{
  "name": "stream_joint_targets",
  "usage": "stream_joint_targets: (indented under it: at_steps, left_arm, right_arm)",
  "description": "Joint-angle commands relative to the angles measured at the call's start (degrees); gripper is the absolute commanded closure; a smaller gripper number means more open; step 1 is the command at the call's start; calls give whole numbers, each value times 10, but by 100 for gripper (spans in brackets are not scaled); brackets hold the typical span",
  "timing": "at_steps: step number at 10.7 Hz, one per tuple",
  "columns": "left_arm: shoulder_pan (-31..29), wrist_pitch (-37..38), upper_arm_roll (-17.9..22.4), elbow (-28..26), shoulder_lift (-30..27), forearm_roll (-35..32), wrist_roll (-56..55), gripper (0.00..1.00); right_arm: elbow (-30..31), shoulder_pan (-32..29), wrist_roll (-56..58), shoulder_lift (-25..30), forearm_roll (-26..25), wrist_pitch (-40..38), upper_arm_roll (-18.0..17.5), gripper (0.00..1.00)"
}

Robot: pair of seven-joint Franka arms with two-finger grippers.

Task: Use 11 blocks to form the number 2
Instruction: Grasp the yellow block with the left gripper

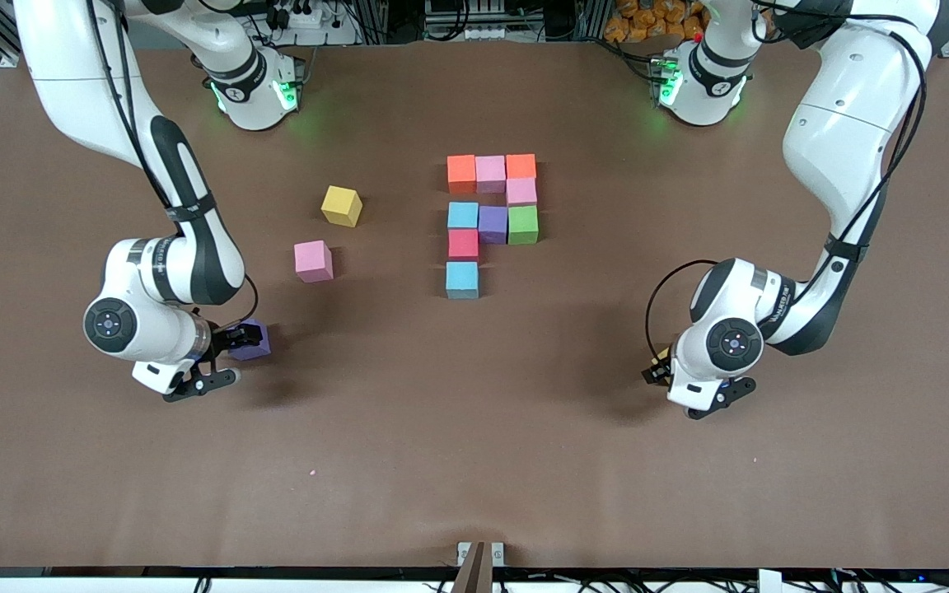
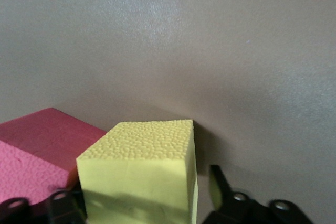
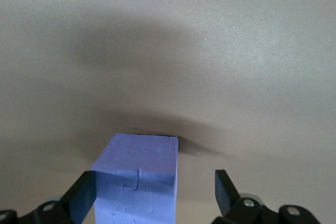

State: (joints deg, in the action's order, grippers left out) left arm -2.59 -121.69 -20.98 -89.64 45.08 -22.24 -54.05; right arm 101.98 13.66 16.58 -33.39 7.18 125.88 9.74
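Left gripper (image 1: 656, 370): jaws straddle a small yellow matte foam cube (image 2: 140, 174), one finger just clear, not clamped. Unfinished number 2 (image 1: 492, 221): nine abutting multicoloured cubes, between both jaws, well apart from each. Right gripper (image 3: 152, 195): jaws wide around a small purple foam cube (image 3: 137, 167). Cubes likely light, soft, grippy; pinch two parallel flat faces, gently.

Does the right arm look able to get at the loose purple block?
Likely yes: the right end effector straddles the loose purple block, a finger open on each side, and no other block touches it.
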Motion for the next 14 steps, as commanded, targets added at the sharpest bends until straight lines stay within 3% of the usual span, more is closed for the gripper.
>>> stream_joint_targets:
  at_steps: [1,3,4,7,11,14]
  left_arm:
    - [0,-5,-1,-2,-3,-6,-6,32]
    - [19,-5,-2,-2,-4,-7,-66,47]
    - [31,-5,-2,-2,-4,-9,-112,50]
    - [76,-5,-6,-2,-8,-8,-225,50]
    - [184,-6,-7,3,-4,-5,-455,50]
    - [231,-19,-7,3,-5,40,-581,50]
  right_arm:
    - [3,-1,4,8,15,-4,-6,0]
    - [3,-2,7,10,15,-3,-6,0]
    - [3,-2,8,10,16,-3,-6,0]
    - [10,-5,10,2,17,3,-7,0]
    - [12,-7,10,-10,17,3,-9,0]
    - [17,-8,10,-12,17,4,-9,0]
